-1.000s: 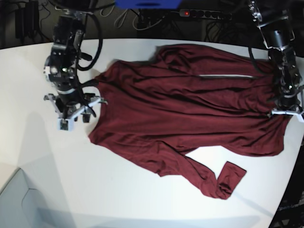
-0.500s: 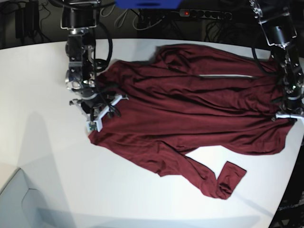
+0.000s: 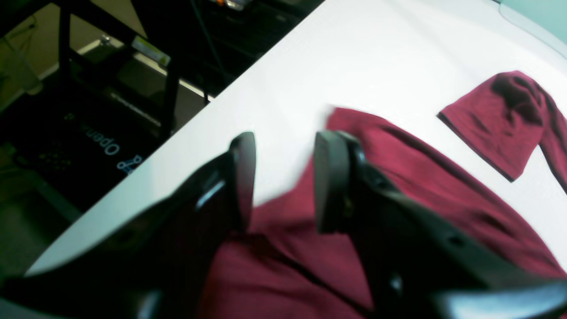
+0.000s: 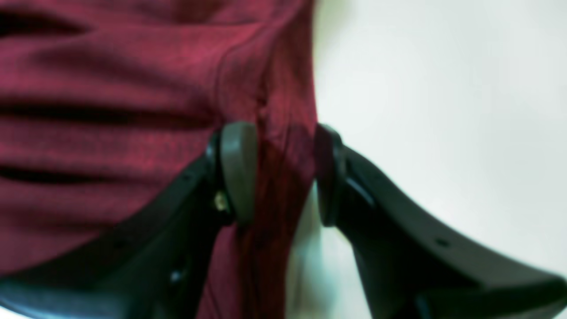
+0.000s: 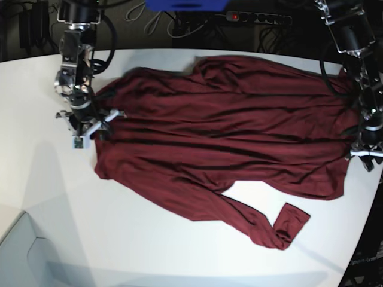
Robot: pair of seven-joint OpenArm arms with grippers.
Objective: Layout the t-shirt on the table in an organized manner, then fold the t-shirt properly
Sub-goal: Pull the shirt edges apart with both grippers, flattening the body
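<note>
The dark maroon t-shirt (image 5: 227, 131) lies spread and wrinkled across the white table (image 5: 149, 239), with one long sleeve (image 5: 290, 224) trailing toward the front. My right gripper (image 5: 90, 136) stands at the shirt's left edge. In its wrist view the right gripper (image 4: 283, 173) is open, with a raised fold of shirt (image 4: 110, 110) between the fingers and bare table (image 4: 443, 88) beside it. My left gripper (image 5: 365, 156) is at the shirt's right edge. Seen close, the left gripper (image 3: 283, 177) hangs open just over the hem (image 3: 443, 177), and the sleeve cuff (image 3: 500, 119) lies beyond.
The table's curved edge (image 5: 368, 221) runs close behind my left gripper, with dark floor and a metal frame (image 3: 168, 84) past it. A power strip (image 5: 257, 18) and cables lie behind the table. A pale grey panel (image 5: 24, 257) fills the near left corner.
My right gripper moved onto the shirt's left edge and drew it leftward, spreading the body flatter. My left gripper opened and let go of the right edge.
</note>
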